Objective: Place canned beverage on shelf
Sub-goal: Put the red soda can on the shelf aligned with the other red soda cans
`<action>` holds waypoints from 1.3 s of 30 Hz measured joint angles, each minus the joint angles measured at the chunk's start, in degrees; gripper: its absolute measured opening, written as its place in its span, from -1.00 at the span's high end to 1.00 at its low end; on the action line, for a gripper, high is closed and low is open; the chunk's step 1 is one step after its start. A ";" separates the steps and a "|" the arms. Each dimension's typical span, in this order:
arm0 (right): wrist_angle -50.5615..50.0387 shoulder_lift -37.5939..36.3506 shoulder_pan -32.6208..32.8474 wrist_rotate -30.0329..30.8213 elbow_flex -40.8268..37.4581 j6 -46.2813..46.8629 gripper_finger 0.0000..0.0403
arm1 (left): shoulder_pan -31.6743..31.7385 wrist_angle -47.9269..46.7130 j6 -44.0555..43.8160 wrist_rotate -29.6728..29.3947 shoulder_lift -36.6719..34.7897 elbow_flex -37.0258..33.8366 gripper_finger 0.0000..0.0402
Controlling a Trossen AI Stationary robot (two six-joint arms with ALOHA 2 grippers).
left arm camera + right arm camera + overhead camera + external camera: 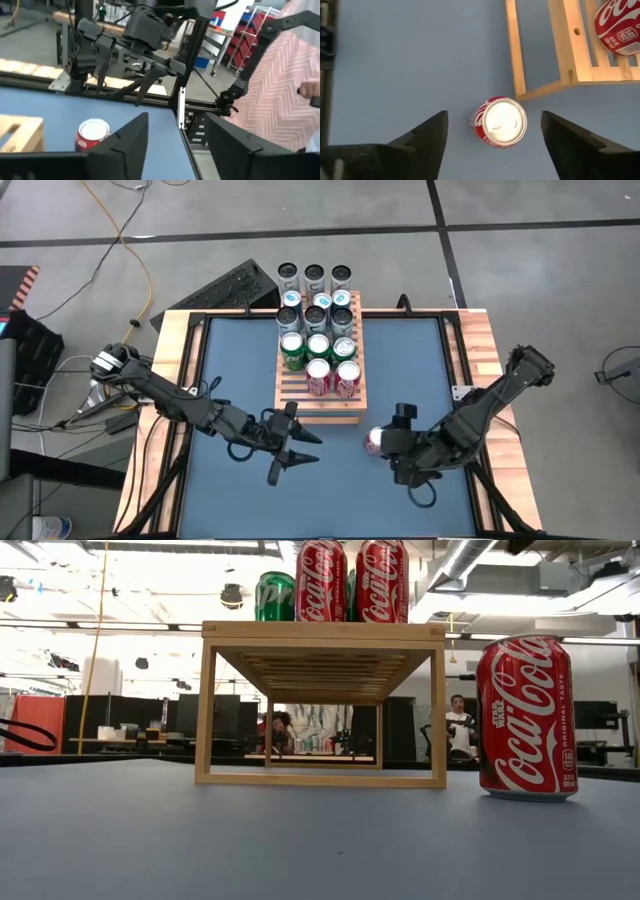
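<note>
A red canned beverage point(374, 440) stands upright on its base on the blue table, just off the near right corner of the shelf point(300, 395); it also shows in the low view as the can point(525, 718). The shelf, a slatted wooden rack, carries several cans. My right gripper point(494, 115) hovers open above the can point(501, 121), pointing steeply down, one finger on either side and clear of it. My left gripper point(176, 117) is open and level, to the left of the can point(92, 135), holding nothing.
Red cans point(333, 375) and green cans point(292, 352) fill the shelf's middle, and other cans its far part; its near slats are bare. Three of the cans point(314, 277) stand along the far edge, near a black wedge-shaped box. People point(460, 725) sit in the room behind.
</note>
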 joint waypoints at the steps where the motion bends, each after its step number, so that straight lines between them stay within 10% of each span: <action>1: 0.24 0.66 -0.39 0.22 0.00 -0.06 -0.53 | 0.01 -0.40 -0.79 -0.12 0.00 0.00 0.09; 39: -4.22 9.72 -12.62 -11.95 0.00 5.42 -0.59 | 0.01 -6.16 -14.48 -0.17 0.00 0.00 -0.11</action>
